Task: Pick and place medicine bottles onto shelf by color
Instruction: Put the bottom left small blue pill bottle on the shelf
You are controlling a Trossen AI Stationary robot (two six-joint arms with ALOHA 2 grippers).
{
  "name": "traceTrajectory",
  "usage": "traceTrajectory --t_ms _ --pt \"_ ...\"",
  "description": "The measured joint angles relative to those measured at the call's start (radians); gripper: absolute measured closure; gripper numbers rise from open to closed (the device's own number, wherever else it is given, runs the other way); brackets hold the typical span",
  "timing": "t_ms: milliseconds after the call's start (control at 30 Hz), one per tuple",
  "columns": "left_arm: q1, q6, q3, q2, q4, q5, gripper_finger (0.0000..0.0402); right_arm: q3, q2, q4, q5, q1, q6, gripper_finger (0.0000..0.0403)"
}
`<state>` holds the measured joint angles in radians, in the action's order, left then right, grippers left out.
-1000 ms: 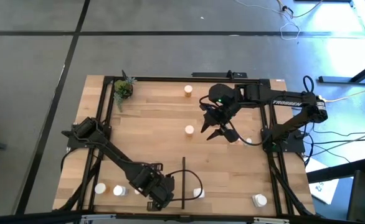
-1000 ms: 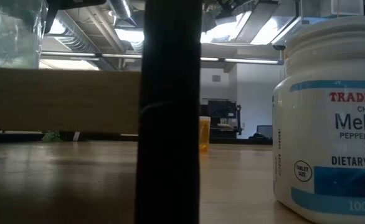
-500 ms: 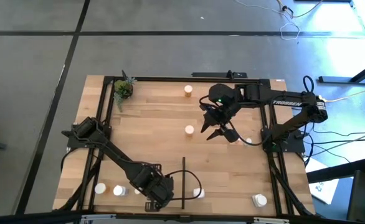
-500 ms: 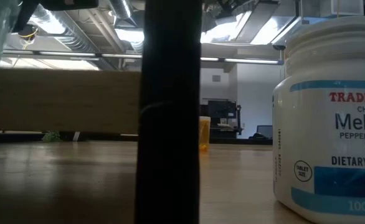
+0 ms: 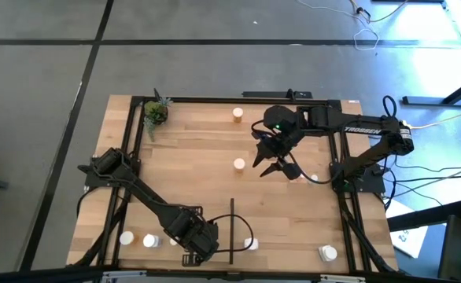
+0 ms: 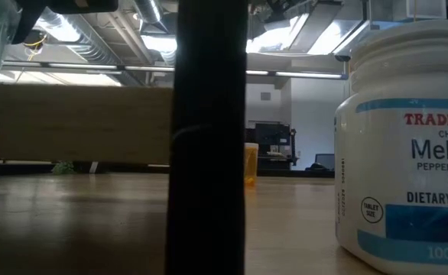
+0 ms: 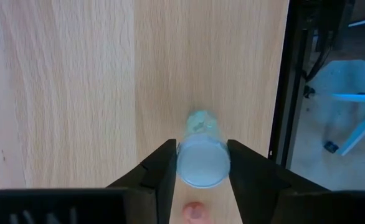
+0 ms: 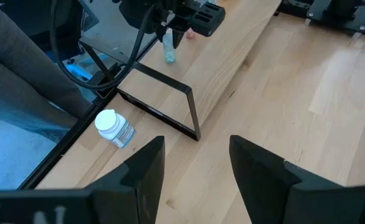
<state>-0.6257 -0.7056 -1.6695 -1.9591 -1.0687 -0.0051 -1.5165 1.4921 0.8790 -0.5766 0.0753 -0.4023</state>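
My left gripper hangs near the shelf's front edge, left of the black divider strip. It is shut on a small pale see-through medicine bottle with a white cap. My right gripper hovers open over the middle right, holding nothing. An orange bottle stands far off in the low view. White-capped bottles stand on their bases at the front left, right of the divider, at the front right, in the middle and at the far edge. My left gripper pinches the bottle's cap end between its two fingers, one on each side. The fingers come from above, pointing steeply down. The bottle hangs below them, nearly upright, its bottom clear of the board.
A small green plant stands at the far left corner. Black rails edge the board. A large white bottle stands close to the low camera, right of the divider. A person's legs show beyond the front edge.
My left gripper has tipped slightly while staying in place. In the low view, the held bottle's lower end has swung toward the table's left. The right arm has kept still.
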Motion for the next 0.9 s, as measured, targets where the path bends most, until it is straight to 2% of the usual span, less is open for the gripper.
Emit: traceTrajectory --t_ms 233,333,600,900 --pt "0.01 -0.026 0.0 0.0 0.006 0.0 0.0271 0.0 0.0 -0.001 0.0 0.0 0.0 0.0221" --pt "0.015 -0.025 0.0 0.0 0.025 0.038 0.0271 0.0 0.0 0.0 0.0 0.0 0.0 0.0221" --pt "0.017 -0.025 0.0 0.0 0.024 0.042 0.0289 0.0 0.0 0.0 0.0 0.0 0.0 0.0221" --pt "0.017 -0.026 0.0 0.0 0.024 0.033 0.0262 0.0 0.0 0.0 0.0 0.0 -0.003 0.0221"
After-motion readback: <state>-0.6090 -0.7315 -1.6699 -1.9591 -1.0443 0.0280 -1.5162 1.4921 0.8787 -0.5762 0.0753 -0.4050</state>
